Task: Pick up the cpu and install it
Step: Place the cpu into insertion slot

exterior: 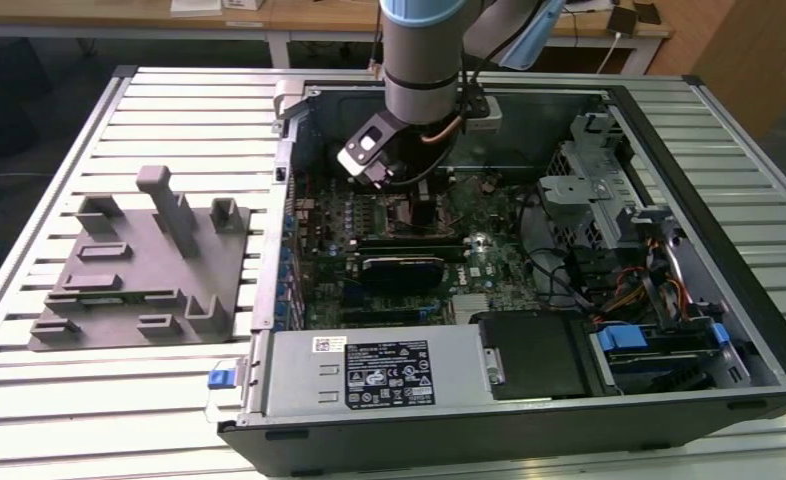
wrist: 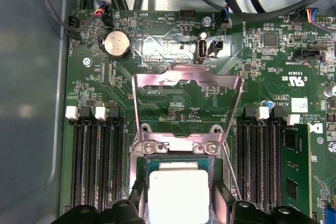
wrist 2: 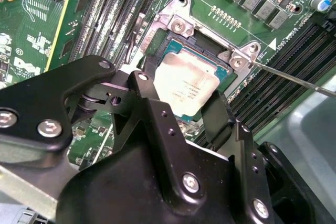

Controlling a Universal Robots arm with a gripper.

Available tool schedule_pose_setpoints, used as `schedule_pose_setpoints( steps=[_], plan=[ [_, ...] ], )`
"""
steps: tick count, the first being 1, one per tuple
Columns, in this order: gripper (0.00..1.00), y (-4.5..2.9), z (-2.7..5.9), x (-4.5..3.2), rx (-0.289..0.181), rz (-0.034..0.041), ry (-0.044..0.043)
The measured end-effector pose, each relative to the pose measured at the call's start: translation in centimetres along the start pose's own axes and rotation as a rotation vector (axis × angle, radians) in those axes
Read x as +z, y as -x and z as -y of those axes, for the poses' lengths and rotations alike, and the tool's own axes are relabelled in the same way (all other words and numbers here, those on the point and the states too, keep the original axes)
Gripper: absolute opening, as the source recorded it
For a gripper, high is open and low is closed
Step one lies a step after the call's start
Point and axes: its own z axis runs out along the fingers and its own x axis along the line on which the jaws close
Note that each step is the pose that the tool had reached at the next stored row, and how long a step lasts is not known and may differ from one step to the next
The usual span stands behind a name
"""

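Nearest me, the open computer case point(exterior: 500, 440) lies on the slatted table point(exterior: 46, 400), its silver power supply point(exterior: 366, 375) at the near end. On the exterior view's left the grey moulded tray point(exterior: 140, 270) sits just beside the case. Deeper in, the arm point(exterior: 420, 50) reaches down to the motherboard point(wrist: 173, 103). The gripper point(wrist 2: 178, 95) is part open, its fingers astride the cpu point(wrist 2: 186, 85) without gripping it, low over the socket point(wrist 2: 236, 59). Beyond, the hinged metal load plate point(wrist: 186, 80) is flipped open.
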Motion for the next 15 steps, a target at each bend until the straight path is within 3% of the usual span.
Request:
schedule_pose_setpoints(
  steps=[15],
  plan=[
    [0.6,0.0,-0.02,-0.26,0.007,0.0002,0.0002]
  ],
)
